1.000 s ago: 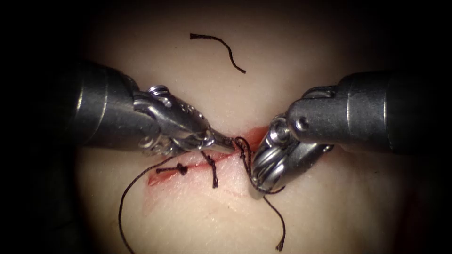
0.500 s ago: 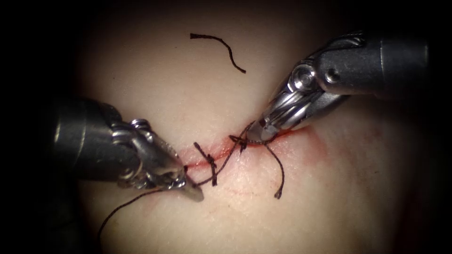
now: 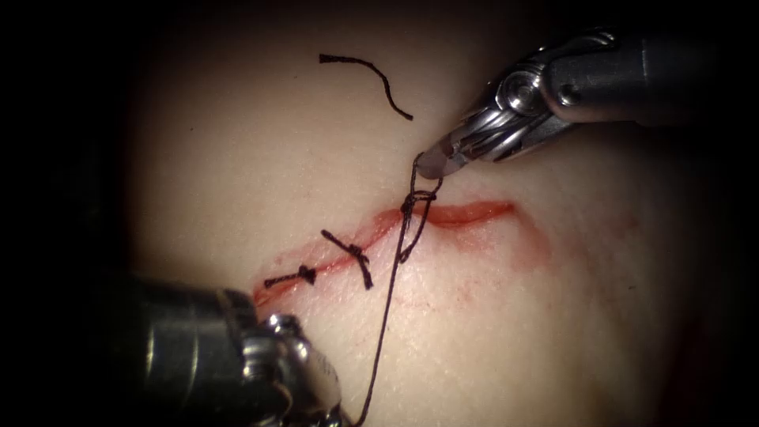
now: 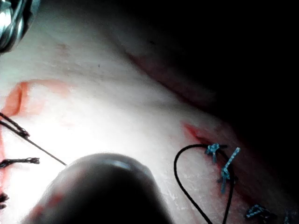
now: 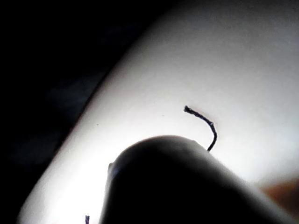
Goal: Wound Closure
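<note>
On the pale tissue [image 3: 261, 158] a red cut [image 3: 466, 213] runs across. Two tied stitches [image 3: 348, 257] cross its left part. A knot [image 3: 408, 205] sits on the cut's middle with a small loop below it. My right tool [image 3: 436, 164] is above the cut, jaws shut on the short end of the thread [image 3: 414, 180] rising from the knot. A long taut strand [image 3: 383, 332] runs down from the knot to my left tool [image 3: 336, 417] at the bottom edge, which is shut on it. The left wrist view has this strand [image 4: 44, 151].
A cut piece of thread [image 3: 368, 75] lies on the tissue above the wound and appears in the right wrist view as a cut piece [image 5: 205, 123]. Red fluid [image 3: 522, 245] stains the tissue below the cut's right end. The left wrist view has further stitches [image 4: 223, 165] and a thread loop [image 4: 180, 179].
My left tool has drawn back down and left with the long strand. My right tool has lifted up and right with the short end. The loose loops have drawn into a knot on the cut.
</note>
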Robot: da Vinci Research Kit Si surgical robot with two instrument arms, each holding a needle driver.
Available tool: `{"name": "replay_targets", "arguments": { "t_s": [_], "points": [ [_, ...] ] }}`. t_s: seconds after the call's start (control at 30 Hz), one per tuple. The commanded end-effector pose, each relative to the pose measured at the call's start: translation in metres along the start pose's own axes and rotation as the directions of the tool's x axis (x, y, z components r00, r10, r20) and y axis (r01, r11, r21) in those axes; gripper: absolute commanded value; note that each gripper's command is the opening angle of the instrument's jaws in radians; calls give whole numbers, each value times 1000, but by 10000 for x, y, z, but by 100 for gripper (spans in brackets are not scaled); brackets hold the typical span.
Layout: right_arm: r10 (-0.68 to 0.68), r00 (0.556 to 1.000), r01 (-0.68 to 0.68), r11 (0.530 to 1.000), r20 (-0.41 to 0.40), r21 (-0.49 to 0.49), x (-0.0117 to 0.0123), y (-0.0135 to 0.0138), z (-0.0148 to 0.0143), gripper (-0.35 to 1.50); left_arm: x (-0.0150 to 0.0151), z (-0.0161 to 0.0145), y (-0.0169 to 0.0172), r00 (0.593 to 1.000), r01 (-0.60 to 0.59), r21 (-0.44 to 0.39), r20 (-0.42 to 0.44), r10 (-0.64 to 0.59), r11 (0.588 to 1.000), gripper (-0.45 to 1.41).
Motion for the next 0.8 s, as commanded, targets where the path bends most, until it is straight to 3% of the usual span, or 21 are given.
{"name": "replay_targets", "arguments": {
  "t_s": [0.03, 0.1, 0.13, 0.17, 0.2, 0.23, 0.27, 0.3, 0.33, 0.37, 0.4, 0.43, 0.53, 0.57, 0.67, 0.8],
  "points": [
    [-82, 997, 82, 997, -15, 8, 12, -4, 9, -35, 3, 7, -1, 1000, -1, -5, 6, 1, 1000, -45],
    [-308, 950, 310, 949, -41, 49, 18, -3, 13, -35, 4, 9, 1, 1000, -3, -27, 28, 4, 1000, -45],
    [-308, 950, 310, 949, -41, 49, 18, -3, 13, -35, 4, 9, 1, 1000, -3, -27, 28, 4, 1000, -45],
    [-475, 877, 479, 876, -65, 61, 23, -2, 12, -35, 3, 10, 1, 1000, -7, -29, 25, 8, 1000, -45],
    [-475, 877, 479, 876, -65, 61, 23, -2, 12, -35, 3, 10, 1, 1000, -7, -29, 25, 8, 1000, -45],
    [-539, 839, 543, 837, -72, 64, 25, -1, 12, -35, 3, 10, 1, 999, -3, -30, 32, 4, 1000, -45],
    [-727, 681, 732, 680, -91, 43, 31, 4, 12, -35, 1, 10, 1, 999, -2, -28, 43, 3, 1000, -45],
    [-727, 681, 732, 680, -91, 43, 31, 4, 12, -35, 1, 10, 1, 999, -2, -28, 43, 3, 1000, -45],
    [-843, 532, 846, 532, -78, 32, 34, 6, 14, -35, -1, 12, 1, 999, -7, -29, 52, 8, 1000, -45],
    [-875, 480, 877, 479, -57, 38, 35, 8, 14, -35, -2, 12, 1, 998, -11, -32, 53, 13, 999, -45],
    [-942, 337, 942, 337, -5, 2, 35, 10, 14, -35, -4, 15, 3, 998, -10, -36, 59, 13, 999, -45],
    [-972, 227, 974, 225, 55, -37, 33, 13, 14, -35, -6, 18, 5, 998, -16, -43, 63, 19, 999, -45],
    [-989, 99, 995, 95, 109, -41, 27, 21, 18, -35, -10, 26, 11, 997, -26, -66, 77, 31, 997, -45],
    [-990, 8, 1000, 6, 140, -10, 22, 25, 24, -35, -12, 33, 17, 995, -25, -89, 96, 34, 996, -45],
    [-981, -107, 994, -106, 162, 15, 10, 29, 35, -35, -15, 39, 28, 993, -24, -128, 108, 38, 991, -45],
    [-935, -313, 948, -298, 165, 113, -14, 31, 52, -35, -20, 48, 51, 989, -18, -218, 137, 49, 976, -45]
  ]
}}
